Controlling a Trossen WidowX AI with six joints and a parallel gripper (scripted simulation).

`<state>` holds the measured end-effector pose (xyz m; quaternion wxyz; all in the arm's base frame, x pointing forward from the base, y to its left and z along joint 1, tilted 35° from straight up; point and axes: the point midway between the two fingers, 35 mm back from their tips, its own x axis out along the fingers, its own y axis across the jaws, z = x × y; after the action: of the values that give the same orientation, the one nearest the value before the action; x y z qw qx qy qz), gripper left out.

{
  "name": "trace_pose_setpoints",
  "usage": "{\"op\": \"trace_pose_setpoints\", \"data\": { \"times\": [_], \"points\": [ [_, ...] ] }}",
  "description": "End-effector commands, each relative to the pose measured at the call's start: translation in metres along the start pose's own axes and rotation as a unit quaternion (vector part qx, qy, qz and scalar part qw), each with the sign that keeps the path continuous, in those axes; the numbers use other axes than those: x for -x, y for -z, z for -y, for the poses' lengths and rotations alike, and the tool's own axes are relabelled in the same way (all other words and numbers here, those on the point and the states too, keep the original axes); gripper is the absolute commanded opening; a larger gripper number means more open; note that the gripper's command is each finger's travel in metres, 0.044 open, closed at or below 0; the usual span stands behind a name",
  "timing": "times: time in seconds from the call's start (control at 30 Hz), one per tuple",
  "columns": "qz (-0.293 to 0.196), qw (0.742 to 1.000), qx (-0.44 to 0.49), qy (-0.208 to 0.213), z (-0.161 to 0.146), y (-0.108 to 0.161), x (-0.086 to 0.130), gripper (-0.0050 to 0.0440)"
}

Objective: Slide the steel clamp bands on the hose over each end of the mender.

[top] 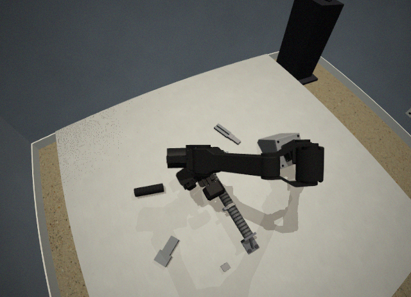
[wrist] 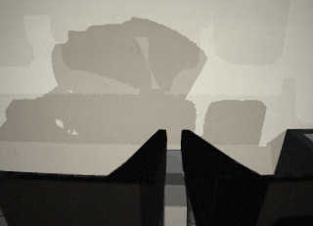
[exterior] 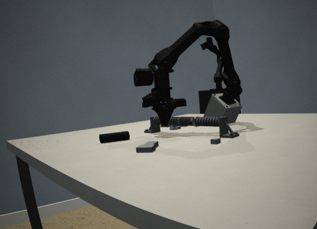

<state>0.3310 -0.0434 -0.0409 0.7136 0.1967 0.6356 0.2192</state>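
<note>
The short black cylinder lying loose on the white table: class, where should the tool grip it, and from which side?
Grip the short black cylinder at mid-length, coming straight down from above, fingers across its narrow width. It lies flat on its side, apart from the other pieces, so both long flanks look free.

Top view. Arm (top: 232,163) reaches from its grey base (top: 277,141) leftward across the white table (top: 132,128). Gripper (top: 212,188) points down over the upper end of the ribbed hose (top: 237,217), closed on it. Hose runs diagonally down-right to a grey end bracket (top: 249,246). One steel band (top: 227,208) sits just below the gripper, a second (top: 249,235) next to the bracket. Loose items: black cylinder (top: 148,190), flat grey strip (top: 227,133), stepped grey block (top: 166,251), small grey cube (top: 225,267). Black tower (top: 308,35) at far corner.
</note>
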Motion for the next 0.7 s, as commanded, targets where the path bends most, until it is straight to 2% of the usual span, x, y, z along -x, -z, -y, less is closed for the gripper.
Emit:
{"op": "trace_pose_setpoints", "data": {
  "times": [0.0,0.67],
  "points": [
    [0.001,1.0,0.001,-0.002,-0.008,0.0,0.001,0.0],
    [0.001,1.0,0.001,-0.002,-0.028,0.0,0.001,0.0]
  ]
}}
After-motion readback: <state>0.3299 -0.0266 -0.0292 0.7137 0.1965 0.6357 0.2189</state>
